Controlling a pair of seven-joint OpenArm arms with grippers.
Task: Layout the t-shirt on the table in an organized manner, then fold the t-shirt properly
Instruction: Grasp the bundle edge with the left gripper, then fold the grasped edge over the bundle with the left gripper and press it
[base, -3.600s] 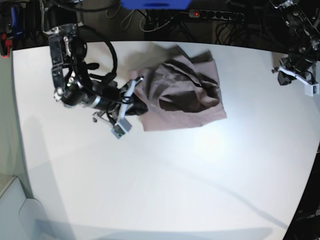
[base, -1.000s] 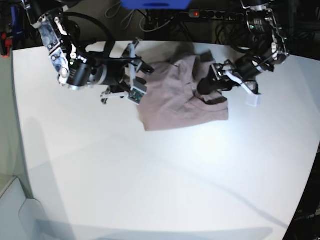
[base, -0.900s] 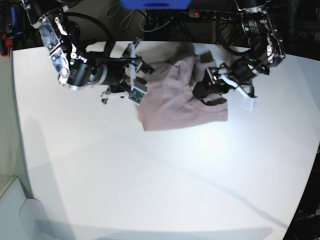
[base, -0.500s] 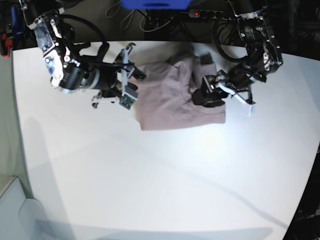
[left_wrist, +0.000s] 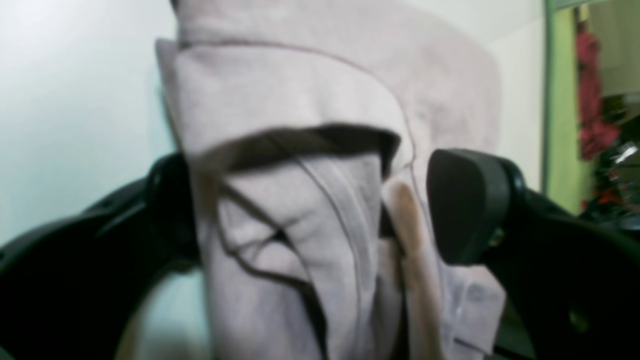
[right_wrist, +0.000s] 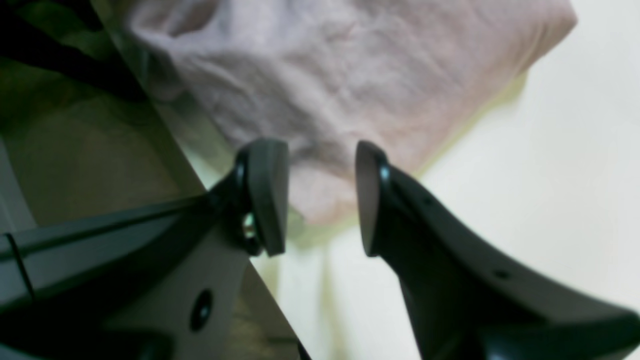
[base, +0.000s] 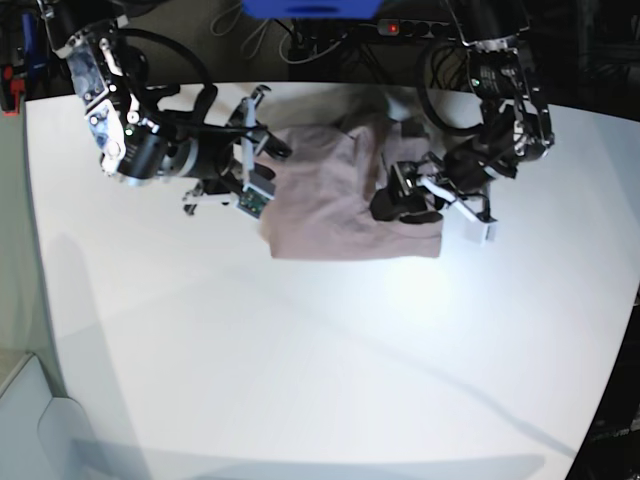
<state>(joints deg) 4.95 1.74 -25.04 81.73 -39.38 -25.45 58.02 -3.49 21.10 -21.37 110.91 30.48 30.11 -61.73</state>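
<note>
My left pincer (left_wrist: 310, 210) has a bunched fold of the t-shirt (base: 345, 195) between its two black fingers (left_wrist: 467, 205). In the left wrist view cloth fills the whole gap, but the jaws are wide open, not clamped on that fold. In the base view it sits right of centre, at the shirt's right edge (base: 410, 195).

My right pincer (right_wrist: 320, 197) is a different story: its jaws stand a little apart with nothing between them, and beyond the tips I see the shirt's edge and bare desk (right_wrist: 550, 150). In the base view it shows in the upper left, just beside the shirt's left edge (base: 255, 175). Whether it touches the cloth, I cannot tell.

The t-shirt lies in the upper middle of the white desk (base: 300, 350), a rumpled, roughly rectangular heap with layers doubled over and a raised ridge near its right side. No sleeves or collar are laid out flat that I can make out.

As I judge it, we are early in the job. The laying-out is not done, and none of the folding proper has begun. What remains is for the left pincer to close on the cloth, the right pincer to take the left edge, both to spread the shirt flat, then the folds.
</note>
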